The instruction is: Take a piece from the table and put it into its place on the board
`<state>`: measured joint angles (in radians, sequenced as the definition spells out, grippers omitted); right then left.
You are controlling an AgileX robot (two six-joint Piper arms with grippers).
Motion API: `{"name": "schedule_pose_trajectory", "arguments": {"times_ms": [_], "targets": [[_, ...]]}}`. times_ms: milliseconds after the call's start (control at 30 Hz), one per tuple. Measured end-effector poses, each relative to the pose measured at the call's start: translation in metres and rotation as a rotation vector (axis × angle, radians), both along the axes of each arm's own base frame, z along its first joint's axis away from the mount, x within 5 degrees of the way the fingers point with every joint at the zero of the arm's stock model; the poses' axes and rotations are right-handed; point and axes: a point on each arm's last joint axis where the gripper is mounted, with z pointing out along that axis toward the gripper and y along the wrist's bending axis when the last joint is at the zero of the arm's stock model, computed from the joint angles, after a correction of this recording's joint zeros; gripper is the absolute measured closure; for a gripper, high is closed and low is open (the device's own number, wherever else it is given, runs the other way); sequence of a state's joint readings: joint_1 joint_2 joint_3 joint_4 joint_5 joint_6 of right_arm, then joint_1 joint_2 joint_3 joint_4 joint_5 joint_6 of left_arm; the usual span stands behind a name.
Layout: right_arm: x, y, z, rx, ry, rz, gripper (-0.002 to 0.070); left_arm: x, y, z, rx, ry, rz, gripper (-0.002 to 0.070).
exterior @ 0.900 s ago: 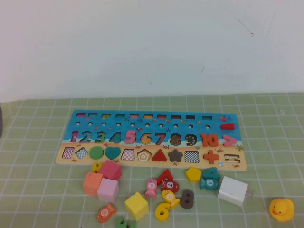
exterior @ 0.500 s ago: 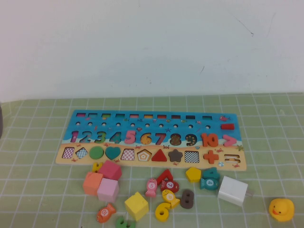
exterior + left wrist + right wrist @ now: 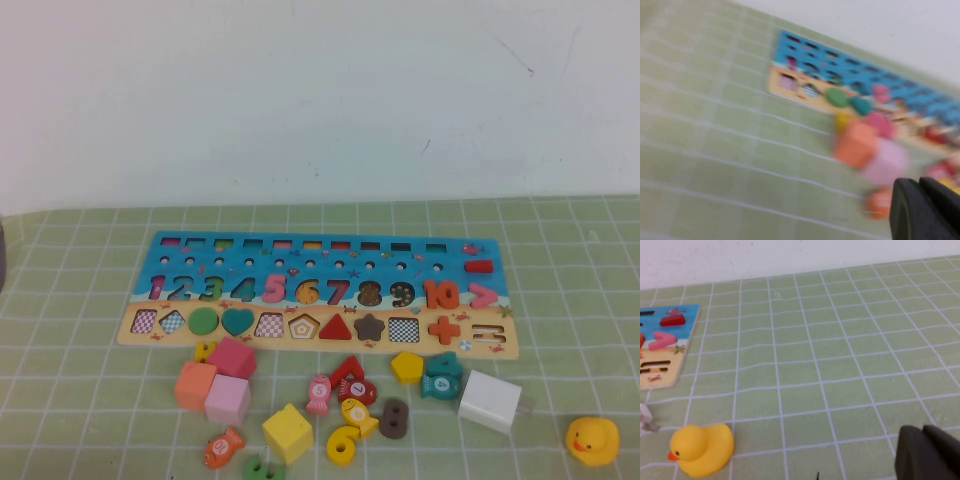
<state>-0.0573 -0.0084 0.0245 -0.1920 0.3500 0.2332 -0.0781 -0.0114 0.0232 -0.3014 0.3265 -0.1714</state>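
Note:
The yellow numeral 6 piece [image 3: 343, 444] lies flat on the green gridded table [image 3: 80, 300], near the front edge among loose pieces. The board [image 3: 330, 250] lies behind it, with its blue top of numerals and tan strip of shapes. Neither gripper shows in the high view. In the left wrist view my left gripper [image 3: 925, 210] is shut and empty, above the cloth near the orange cube [image 3: 856, 143] and pink cube [image 3: 886, 161]; the board [image 3: 840, 65] lies beyond. In the right wrist view my right gripper [image 3: 927, 452] is shut and empty over bare cloth, right of the board's end [image 3: 665, 325].
Orange [image 3: 195, 386], pink [image 3: 228, 400], magenta [image 3: 233, 357] and yellow [image 3: 288, 433] cubes, fish pieces and loose numerals crowd the cloth in front of the board. A white block [image 3: 490, 401] and a yellow duck [image 3: 592, 441] sit at the front right. The duck also shows in the right wrist view [image 3: 702, 449].

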Motion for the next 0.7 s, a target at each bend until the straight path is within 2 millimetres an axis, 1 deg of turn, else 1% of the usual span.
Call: {"name": "schedule_pose_trajectory", "arguments": {"times_ms": [33, 200, 267, 400, 700], "targets": [[0.0, 0.0, 0.0, 0.0, 0.0, 0.0, 0.0678, 0.0, -0.002, 0.001, -0.081, 0.008, -0.001, 0.0676], [0.0, 0.0, 0.0, 0.0, 0.0, 0.0, 0.0678, -0.002, -0.015, 0.007, -0.628, 0.088, -0.016, 0.0676], [0.0, 0.0, 0.0, 0.0, 0.0, 0.0, 0.0678, -0.003, -0.017, 0.01, -0.742, 0.101, -0.022, 0.0676], [0.0, 0.0, 0.0, 0.0, 0.0, 0.0, 0.0678, -0.002, -0.016, 0.014, -0.825, 0.079, -0.008, 0.0676], [0.0, 0.0, 0.0, 0.0, 0.0, 0.0, 0.0678, -0.001, -0.014, 0.016, -0.832, 0.049, 0.001, 0.0676]]}}
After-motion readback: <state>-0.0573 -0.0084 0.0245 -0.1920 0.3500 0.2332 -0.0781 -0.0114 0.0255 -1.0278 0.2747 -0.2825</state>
